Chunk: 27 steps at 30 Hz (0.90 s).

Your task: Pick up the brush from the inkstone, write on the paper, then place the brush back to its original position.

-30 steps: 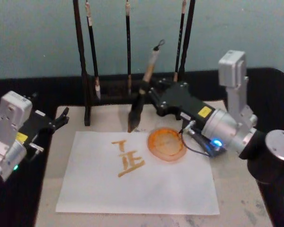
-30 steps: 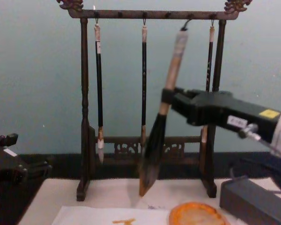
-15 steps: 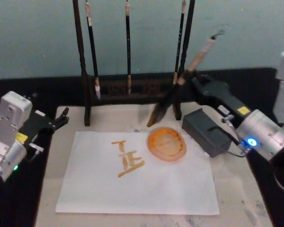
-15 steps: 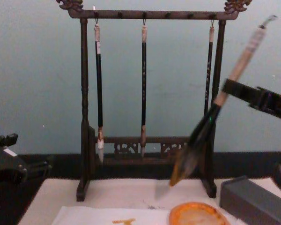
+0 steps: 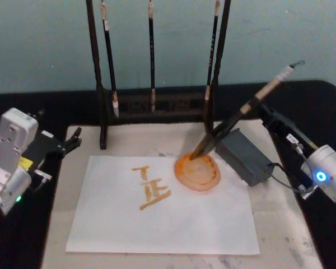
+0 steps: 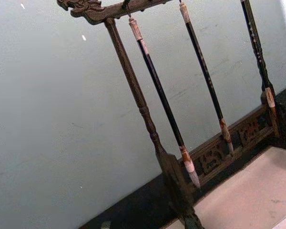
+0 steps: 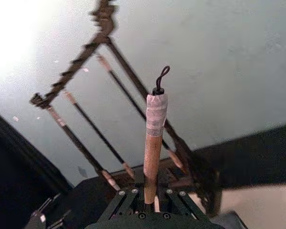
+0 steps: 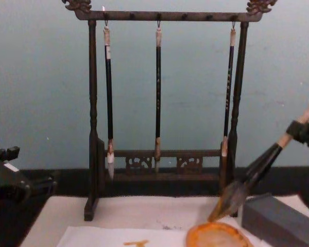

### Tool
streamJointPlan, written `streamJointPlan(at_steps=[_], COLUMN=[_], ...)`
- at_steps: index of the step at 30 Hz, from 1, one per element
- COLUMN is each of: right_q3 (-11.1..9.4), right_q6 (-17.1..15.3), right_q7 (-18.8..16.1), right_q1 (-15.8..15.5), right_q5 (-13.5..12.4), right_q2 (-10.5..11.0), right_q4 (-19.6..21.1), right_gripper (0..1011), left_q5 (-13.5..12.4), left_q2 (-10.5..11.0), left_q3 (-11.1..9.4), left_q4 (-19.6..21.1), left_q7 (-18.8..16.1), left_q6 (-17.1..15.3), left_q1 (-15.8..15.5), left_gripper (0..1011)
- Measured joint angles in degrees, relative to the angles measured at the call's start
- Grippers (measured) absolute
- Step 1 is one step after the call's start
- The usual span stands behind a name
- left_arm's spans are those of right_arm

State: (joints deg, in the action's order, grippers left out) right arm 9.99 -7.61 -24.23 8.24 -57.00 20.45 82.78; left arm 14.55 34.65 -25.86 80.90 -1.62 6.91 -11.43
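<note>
Currently right tool clamps the brush, tip over far rim of the orange dish, left tool idle.

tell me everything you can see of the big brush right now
The brush has a thick pale beige handle with a whitish wrap and black loop cord at its top, a dark lower section and bushy grey-brown bristles, orange-tinged at the tip. It leans steeply, tip down at the far rim of the orange dish, beside the grey block. The right gripper clamps its handle.
</note>
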Motion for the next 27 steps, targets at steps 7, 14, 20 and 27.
streamJointPlan(at_steps=[7,14,20,27], right_q3=[-0.25,0.05,0.62,1.30], right_q6=[-2.44,-3.58,-4.20,-4.71], right_q7=[-0.08,-0.26,-0.25,-0.61], right_q1=[1.41,3.05,4.17,4.89], right_q5=[-4.40,-7.21,-8.89,-10.47], right_q2=[-0.65,-1.22,-1.38,-1.11], right_q4=[-4.41,-8.30,-10.76,-12.48], right_gripper=[161,161,161,161], left_q5=[0.00,0.00,0.00,0.00], left_q2=[0.00,0.00,0.00,0.00], left_q3=[0.00,0.00,0.00,0.00], left_q4=[0.00,0.00,0.00,0.00], left_q7=[0.00,0.00,0.00,0.00], left_q6=[0.00,0.00,0.00,0.00], left_q1=[0.00,0.00,0.00,0.00], left_gripper=[1009,1009,1010,1010])
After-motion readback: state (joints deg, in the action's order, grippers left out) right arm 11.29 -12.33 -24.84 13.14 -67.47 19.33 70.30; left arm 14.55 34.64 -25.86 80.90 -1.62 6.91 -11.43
